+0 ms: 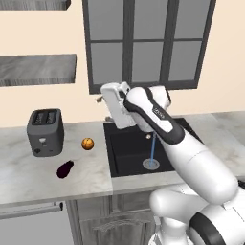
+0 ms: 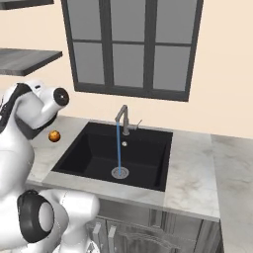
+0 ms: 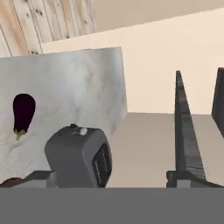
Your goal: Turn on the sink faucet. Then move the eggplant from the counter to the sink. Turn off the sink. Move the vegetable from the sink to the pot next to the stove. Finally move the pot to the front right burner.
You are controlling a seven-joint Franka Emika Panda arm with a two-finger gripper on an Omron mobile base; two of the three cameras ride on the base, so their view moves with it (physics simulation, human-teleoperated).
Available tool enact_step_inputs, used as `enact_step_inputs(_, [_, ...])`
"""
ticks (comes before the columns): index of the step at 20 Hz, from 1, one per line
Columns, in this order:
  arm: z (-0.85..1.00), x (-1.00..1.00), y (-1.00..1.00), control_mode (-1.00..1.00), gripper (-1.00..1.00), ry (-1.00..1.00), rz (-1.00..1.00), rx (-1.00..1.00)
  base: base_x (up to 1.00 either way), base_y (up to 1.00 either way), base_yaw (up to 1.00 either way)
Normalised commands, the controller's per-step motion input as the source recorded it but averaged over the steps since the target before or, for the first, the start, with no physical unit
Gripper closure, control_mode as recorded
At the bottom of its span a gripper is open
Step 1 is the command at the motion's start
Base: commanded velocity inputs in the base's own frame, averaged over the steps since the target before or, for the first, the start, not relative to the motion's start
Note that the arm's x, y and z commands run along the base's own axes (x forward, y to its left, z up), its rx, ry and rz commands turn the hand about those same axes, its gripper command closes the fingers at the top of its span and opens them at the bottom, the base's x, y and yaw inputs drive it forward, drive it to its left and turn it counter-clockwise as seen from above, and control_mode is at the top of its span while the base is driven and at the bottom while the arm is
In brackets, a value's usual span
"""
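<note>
Water runs in a thin blue stream from the sink faucet (image 2: 123, 118) down to the drain of the black sink (image 2: 79, 159). The dark purple eggplant (image 1: 65, 169) lies on the counter (image 1: 28, 179) left of the sink (image 1: 125, 154), in front of the toaster. In the hand view the eggplant (image 3: 23, 113) shows at the left on the marbled counter (image 3: 74, 87). My gripper (image 3: 113, 177) is open, its fingertips (image 3: 41, 177) wide apart with nothing between them. The arm (image 1: 158, 119) reaches over the sink's rear, with the hand turned left toward the toaster, high above the counter.
A dark grey toaster (image 1: 45, 131) stands at the back left of the counter, some way to the left of the hand. A small orange fruit (image 1: 87, 143) sits between toaster and sink. Wall shelves (image 1: 38, 69) hang above the toaster. A window (image 2: 131, 47) is behind the sink.
</note>
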Motion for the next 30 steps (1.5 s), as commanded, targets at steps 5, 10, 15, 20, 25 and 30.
enact_step_inputs(5, [-0.17, -0.07, 0.56, -1.0, -1.0, -0.17, 0.11, -0.5, 0.0, 0.0, 0.0])
enact_step_inputs(10, [-0.51, -0.04, 0.17, -1.0, -1.0, -0.09, 0.07, -0.34, 0.0, 0.0, 0.0])
enact_step_inputs(15, [-0.58, -0.02, 0.0, -1.0, -1.0, -0.02, 0.04, -0.2, 0.0, 0.0, 0.0])
enact_step_inputs(20, [-0.57, -0.01, 0.14, -1.0, -1.0, 0.01, 0.0, -0.19, 0.0, 0.0, 0.0])
enact_step_inputs(25, [-0.52, 0.0, 0.29, -1.0, -1.0, 0.07, -0.01, -0.2, 0.0, 0.0, 0.0])
enact_step_inputs(30, [-0.43, 0.0, 0.27, -1.0, -1.0, 0.12, -0.02, -0.17, 0.0, 0.0, 0.0])
